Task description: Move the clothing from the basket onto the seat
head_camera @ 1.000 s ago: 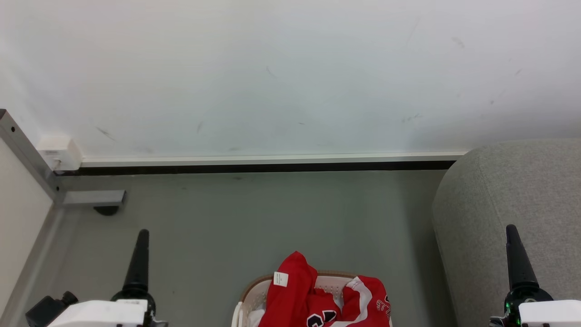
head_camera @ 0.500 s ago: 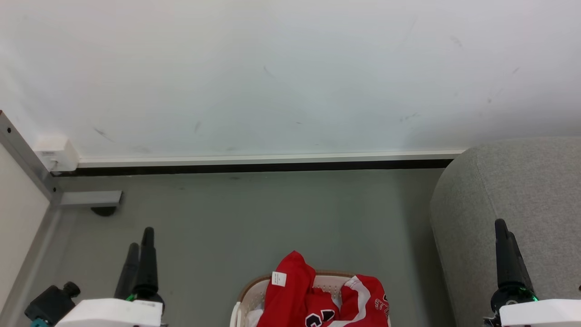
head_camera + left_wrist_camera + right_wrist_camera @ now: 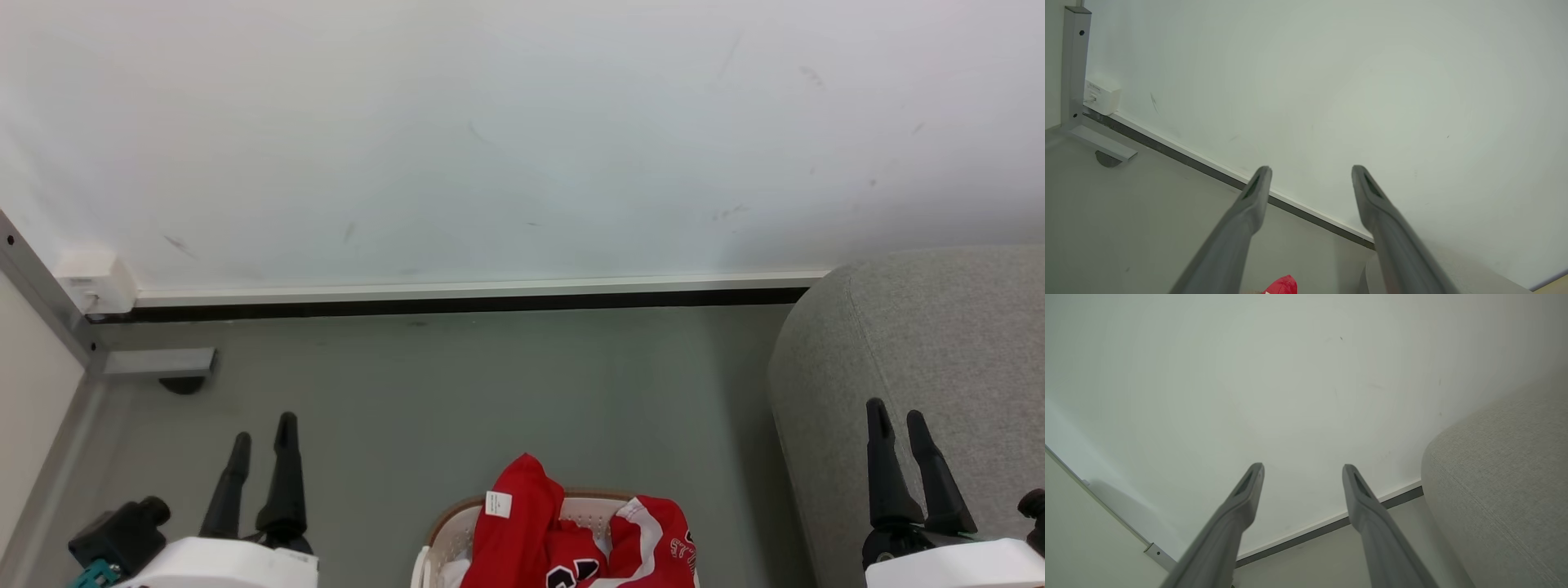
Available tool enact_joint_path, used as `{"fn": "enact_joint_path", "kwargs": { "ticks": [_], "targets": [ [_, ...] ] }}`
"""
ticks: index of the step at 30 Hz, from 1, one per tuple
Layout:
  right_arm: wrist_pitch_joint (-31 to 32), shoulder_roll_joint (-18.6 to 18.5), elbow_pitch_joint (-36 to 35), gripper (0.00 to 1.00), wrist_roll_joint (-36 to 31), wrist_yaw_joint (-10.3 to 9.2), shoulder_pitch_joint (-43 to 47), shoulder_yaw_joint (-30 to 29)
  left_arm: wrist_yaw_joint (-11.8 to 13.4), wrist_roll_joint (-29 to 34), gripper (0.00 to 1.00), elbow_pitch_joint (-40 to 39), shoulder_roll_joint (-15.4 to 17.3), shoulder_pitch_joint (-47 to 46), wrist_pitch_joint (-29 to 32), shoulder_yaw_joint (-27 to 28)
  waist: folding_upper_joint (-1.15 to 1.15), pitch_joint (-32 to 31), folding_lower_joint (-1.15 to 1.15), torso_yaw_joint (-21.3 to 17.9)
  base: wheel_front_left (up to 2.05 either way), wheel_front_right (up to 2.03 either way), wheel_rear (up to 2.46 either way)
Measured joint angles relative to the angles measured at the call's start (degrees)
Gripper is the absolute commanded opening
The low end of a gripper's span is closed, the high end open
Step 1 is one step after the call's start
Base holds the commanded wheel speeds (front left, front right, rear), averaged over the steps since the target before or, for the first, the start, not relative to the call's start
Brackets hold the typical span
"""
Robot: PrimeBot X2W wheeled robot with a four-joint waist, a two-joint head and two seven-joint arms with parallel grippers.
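Red clothing (image 3: 563,539) w/ white stripes, a small white tag & black-and-white numbers lies heaped in the basket (image 3: 445,523), piled above its brown rim. Grey floor (image 3: 490,384) lies around the basket. The seat (image 3: 939,327), light-grey fabric w/ rounded edge, is to the right of the basket, apart from it. Left pincer (image 3: 264,427) hovers left of the basket, 2 fingers spread, empty. Right pincer (image 3: 895,408) hovers right of the basket, in front of the seat, 2 fingers spread, empty. White wall (image 3: 490,122) w/ dark skirting runs beyond the basket
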Motion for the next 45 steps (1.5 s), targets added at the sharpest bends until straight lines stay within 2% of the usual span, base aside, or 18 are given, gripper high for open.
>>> {"fn": "enact_joint_path", "kwargs": {
  "ticks": [9, 17, 29, 45],
  "targets": [
    [-0.09, 0.91, 2.1, 1.0, -11.37, 0.0, -0.08, -1.22, 1.79, 6.66, 1.0, 1.71, 0.66, 0.2, -1.6, -1.38, 0.0, -0.33, 0.0, -0.29, 0.0, 0.0, 0.0],
    [-0.35, 2.03, 4.49, 1.0, -19.0, 0.0, -0.34, -2.0, 1.92, 10.82, 1.0, 2.31, 1.26, 0.21, -2.63, -2.71, 0.0, -0.55, 0.0, -0.57, 0.0, 0.0, 0.0],
    [-0.47, 3.3, 6.32, 1.0, -26.75, 0.0, -1.15, -2.26, 1.42, 16.78, 1.0, 2.97, 1.41, 0.3, -4.33, -3.34, 0.0, -0.46, 0.0, -0.82, 0.0, 0.0, 0.0],
    [-0.49, 4.75, 7.31, 1.0, -33.49, 0.0, -1.37, -3.07, 0.86, 24.05, 1.0, 3.54, 1.33, 0.29, -6.15, -3.35, 0.0, -0.77, 0.0, -1.16, 0.0, 0.0, 0.0]
  ]
}}
